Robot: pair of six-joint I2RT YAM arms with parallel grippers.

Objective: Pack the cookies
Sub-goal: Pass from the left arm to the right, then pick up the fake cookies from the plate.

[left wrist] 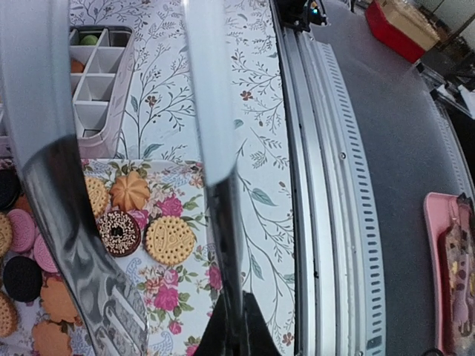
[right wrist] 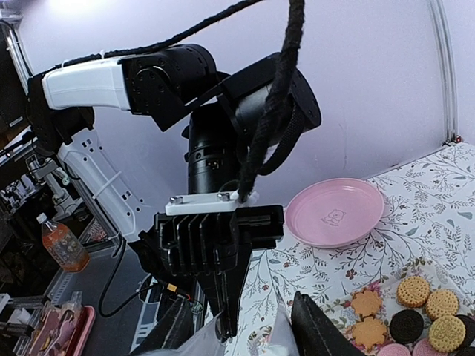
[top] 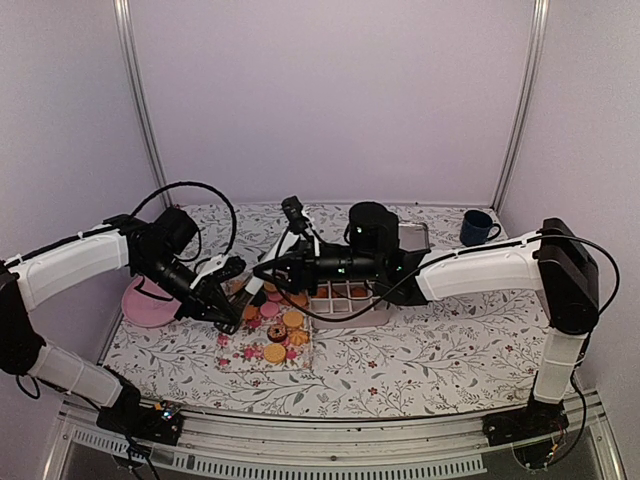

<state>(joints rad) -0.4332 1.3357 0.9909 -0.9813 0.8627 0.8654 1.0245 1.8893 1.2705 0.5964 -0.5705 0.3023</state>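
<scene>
The cookies (top: 275,330) lie in a loose heap on a floral napkin (top: 245,355), orange-tan, black, pink and chocolate-topped (left wrist: 169,239) (right wrist: 427,308). My left gripper (top: 228,305) (left wrist: 239,304) hovers at the napkin's left edge, shut on the metal end of a pair of white-handled tongs. The right gripper (top: 262,283) (right wrist: 241,315) faces it from the right. Its fingers stand apart with the tongs' white handles between them, and the left gripper's pinched tips (right wrist: 231,326) are just ahead. Most of the tongs can be seen.
A white divided tray (top: 345,295) (left wrist: 96,89) with a few cookies in its cells sits right of the napkin. The pink plate (top: 145,305) (right wrist: 335,211) lies at the left edge. At the back right stands a blue mug (top: 477,227). The table's metal rail (left wrist: 326,185) runs along the front.
</scene>
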